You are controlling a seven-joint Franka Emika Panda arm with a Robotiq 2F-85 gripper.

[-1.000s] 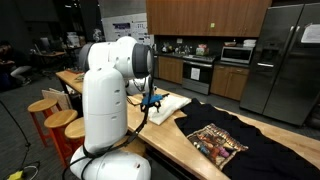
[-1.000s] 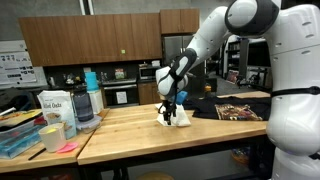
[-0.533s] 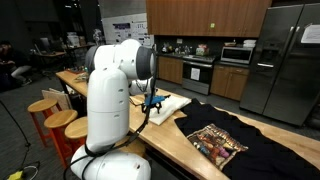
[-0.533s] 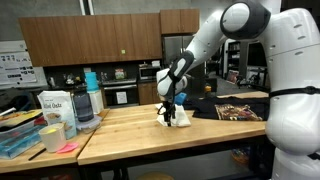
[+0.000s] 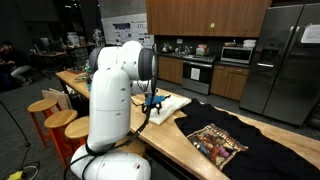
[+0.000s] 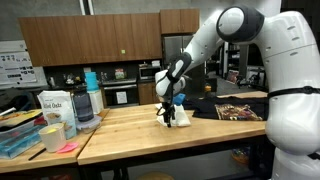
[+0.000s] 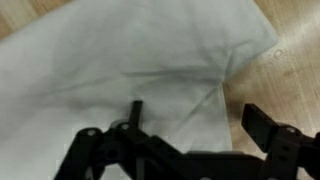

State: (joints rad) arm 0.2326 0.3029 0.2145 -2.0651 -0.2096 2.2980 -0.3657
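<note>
Wrist view: the gripper (image 7: 193, 112) hangs open just over a white cloth (image 7: 120, 60), its jaws spread wide and holding nothing. Bare wood of the table (image 7: 296, 70) shows at 2 o'clock. In both exterior views the cloth (image 5: 172, 103) (image 6: 181, 120) lies crumpled on the table (image 5: 165, 142) (image 6: 130, 132) under the gripper (image 5: 152, 101) (image 6: 170, 108). A black shirt (image 5: 215, 140) with a printed front lies flat at 4 o'clock from the cloth, near but apart. A bag (image 6: 52, 104) and a pink note (image 6: 68, 147) sit at the table's far end, well away. Three stools (image 5: 55, 118) stand beside the table. Behind are a fridge (image 5: 285, 60), a microwave (image 5: 237, 53), an oven (image 5: 197, 72) and wood cabinets (image 6: 90, 40).
</note>
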